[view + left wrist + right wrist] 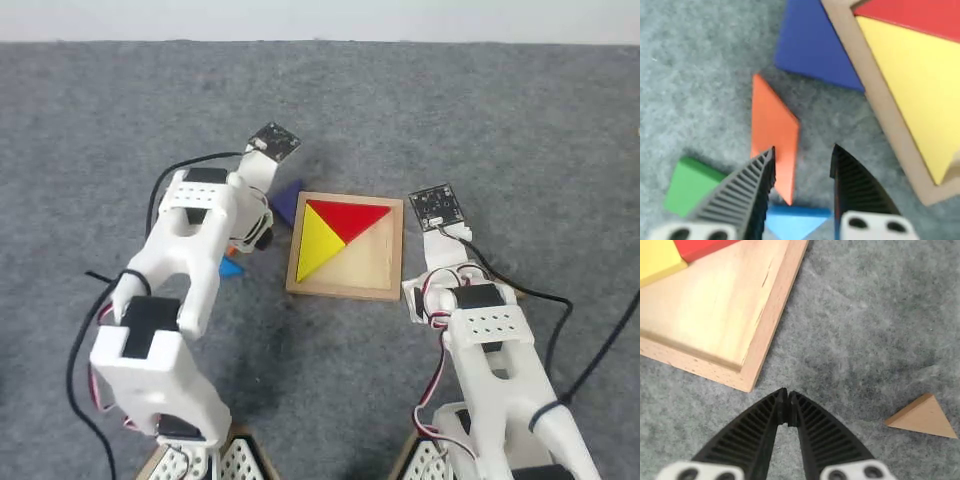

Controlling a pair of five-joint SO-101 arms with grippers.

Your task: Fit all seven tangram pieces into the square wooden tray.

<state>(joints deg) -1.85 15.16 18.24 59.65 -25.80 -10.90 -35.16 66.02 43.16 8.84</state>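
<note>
Wooden tray (345,288) holds two of the seven pieces so far. The red triangle (348,216) and the yellow triangle (316,248) sit edge to edge in the half nearer the left end effector (803,149), and the rest of the tray floor is bare. The other five pieces lie loose on the counter (520,130).

The left end effector hangs over a cluster of four, its jaws parted to a middling gap and holding nothing. The orange parallelogram (774,132) runs ahead of the fingertips, with its near point lying in the gap between them. Farther ahead, the dark blue triangle (815,47) rests against the tray's outer wall. The green piece (689,186) is off to one side behind a finger, and the light blue triangle (795,220) lies back beneath the jaws, just beside the orange tip.

The right end effector (788,392) is pressed fully together and empty, just off a tray corner. A plain wooden triangle (922,417) lies near it to one side, apart from the tray.

The step in hand looks like picking up the orange parallelogram. The left end effector would need to come down with a finger on either long edge, close across the narrow width without nudging the light blue triangle, then lift and turn the piece to suit the bare floor. How high it hangs I cannot tell.
</note>
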